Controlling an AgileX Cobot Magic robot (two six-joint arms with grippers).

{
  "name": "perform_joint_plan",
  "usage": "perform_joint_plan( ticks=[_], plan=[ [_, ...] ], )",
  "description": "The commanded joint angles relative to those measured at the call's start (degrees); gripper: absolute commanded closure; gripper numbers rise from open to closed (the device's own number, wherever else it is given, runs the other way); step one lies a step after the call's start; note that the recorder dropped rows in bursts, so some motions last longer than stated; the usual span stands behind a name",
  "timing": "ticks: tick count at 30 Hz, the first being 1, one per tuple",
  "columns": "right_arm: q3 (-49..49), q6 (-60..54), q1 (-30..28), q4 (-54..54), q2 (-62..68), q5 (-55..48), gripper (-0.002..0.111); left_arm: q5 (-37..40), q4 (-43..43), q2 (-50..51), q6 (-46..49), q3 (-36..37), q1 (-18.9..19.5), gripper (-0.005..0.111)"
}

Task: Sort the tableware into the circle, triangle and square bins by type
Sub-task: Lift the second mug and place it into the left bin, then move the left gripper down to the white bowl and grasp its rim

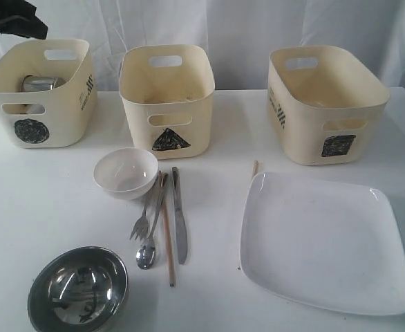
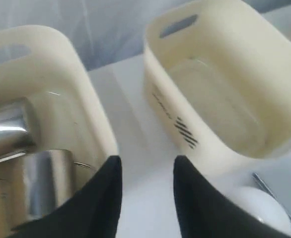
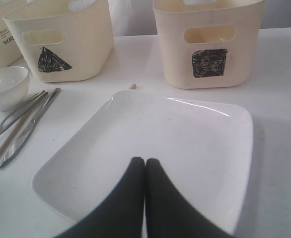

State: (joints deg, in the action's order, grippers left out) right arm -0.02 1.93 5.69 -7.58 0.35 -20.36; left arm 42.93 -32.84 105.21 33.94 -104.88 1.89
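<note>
A steel mug (image 1: 40, 83) rests inside the circle bin (image 1: 36, 90). In the left wrist view two steel mugs (image 2: 41, 183) show in that bin (image 2: 71, 99). My left gripper (image 2: 146, 166) hangs open and empty above the circle bin. The small white bowl (image 1: 125, 173), fork (image 1: 142, 221), spoon (image 1: 147, 252), knife (image 1: 180, 221) and a chopstick (image 1: 168, 242) lie in front of the triangle bin (image 1: 166, 97). A steel bowl (image 1: 78, 290) sits at the front left. My right gripper (image 3: 145, 161) is shut in front of the white plate (image 3: 150, 144).
The square bin (image 1: 323, 104) stands behind the plate (image 1: 323, 238). A second chopstick's tip (image 1: 255, 167) sticks out from behind the plate's far edge. Part of the left arm (image 1: 16, 17) shows dark above the circle bin. White cloth hangs behind the table.
</note>
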Motion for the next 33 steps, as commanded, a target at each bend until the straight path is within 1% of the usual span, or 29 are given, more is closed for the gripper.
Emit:
perform_joint_plan(
  ticks=[1, 6, 9, 11, 13, 16, 22, 26, 31, 33],
  plan=[
    [0.02, -0.64, -0.45, 0.05, -0.35, 0.20, 0.108, 8.58, -5.47, -3.11, 2.28, 6.52, -0.34, 0.066],
    [0.02, -0.64, -0.45, 0.05, -0.35, 0.20, 0.108, 12.48, -12.27, -3.95, 2.53, 16.08, -0.34, 0.065],
    [0.02, -0.64, -0.45, 0.05, -0.35, 0.20, 0.108, 11.74, -13.67, -3.85, 3.57, 20.43, -0.34, 0.057],
    [0.02, -0.64, -0.45, 0.05, -0.35, 0.20, 0.108, 10.02, -13.67, -3.85, 3.79, 21.91, -0.34, 0.049],
    [0.02, -0.64, -0.45, 0.05, -0.35, 0.20, 0.108, 8.08, -14.61, -3.85, 3.79, 22.62, -0.49, 0.043],
    [0.02, -0.64, -0.45, 0.05, -0.35, 0.20, 0.108, 5.97, -15.32, -3.09, 4.60, 23.02, -2.30, 0.037],
    [0.02, -0.64, -0.45, 0.05, -0.35, 0.20, 0.108, 2.97, -15.88, 1.17, 6.47, 23.02, -8.08, 0.037],
    [0.02, -0.64, -0.45, 0.05, -0.35, 0.20, 0.108, -0.87, -14.01, 3.81, 6.75, 23.02, -10.41, 0.037],
    [0.02, -0.64, -0.45, 0.05, -0.35, 0.20, 0.108, -3.57, -12.22, 4.86, 6.65, 23.02, -10.71, 0.037],
    [0.02, -0.64, -0.45, 0.05, -0.35, 0.20, 0.108, -4.59, -10.04, 4.86, 6.36, 23.02, -10.71, 0.037]
  ],
)
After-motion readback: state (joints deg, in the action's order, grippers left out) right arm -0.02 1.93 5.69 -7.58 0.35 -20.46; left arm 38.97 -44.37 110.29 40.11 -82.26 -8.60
